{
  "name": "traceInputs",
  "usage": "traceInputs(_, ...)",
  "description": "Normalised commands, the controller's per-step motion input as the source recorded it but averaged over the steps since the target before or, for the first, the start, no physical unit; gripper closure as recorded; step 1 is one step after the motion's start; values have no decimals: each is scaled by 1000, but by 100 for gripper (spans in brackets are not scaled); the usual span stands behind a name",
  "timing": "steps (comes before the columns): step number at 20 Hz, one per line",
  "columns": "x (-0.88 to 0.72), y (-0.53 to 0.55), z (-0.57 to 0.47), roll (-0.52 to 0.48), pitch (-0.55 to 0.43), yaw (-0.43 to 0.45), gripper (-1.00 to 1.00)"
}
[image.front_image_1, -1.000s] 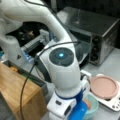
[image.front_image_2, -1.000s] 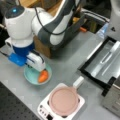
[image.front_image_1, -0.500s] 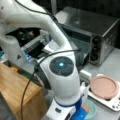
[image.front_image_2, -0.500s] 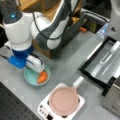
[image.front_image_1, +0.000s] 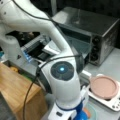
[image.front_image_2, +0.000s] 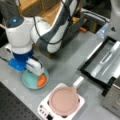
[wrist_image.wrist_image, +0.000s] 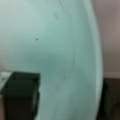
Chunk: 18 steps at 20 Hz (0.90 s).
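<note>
While the white robot arm leans low over the grey worktop, its claw is down inside the deep pale-green round bowl, right beside the small orange carrot-like piece lying in that bowl. The claw is nearly shut, though whether it is starting to release, I cannot tell; the wrist view shows only one dark finger pressed close against the green bowl surface. Just toward a front view's right sits the pink round pan on its white square hotplate, with the open silver toaster oven further off. Risk here, as I judge it: the claw sits so low that a sideways nudge could skid the bowl or roll the orange piece out of reach.
</note>
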Motion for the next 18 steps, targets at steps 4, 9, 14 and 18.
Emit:
traceInputs(4, 335, -52, 82, -120, 115, 97, -100)
traceInputs(9, 344, -25, 127, -130, 140, 89, -100)
traceInputs(14, 348, -79, 162, -139, 164, 97, -100)
traceInputs(18, 350, -100, 144, -145, 191, 106, -100)
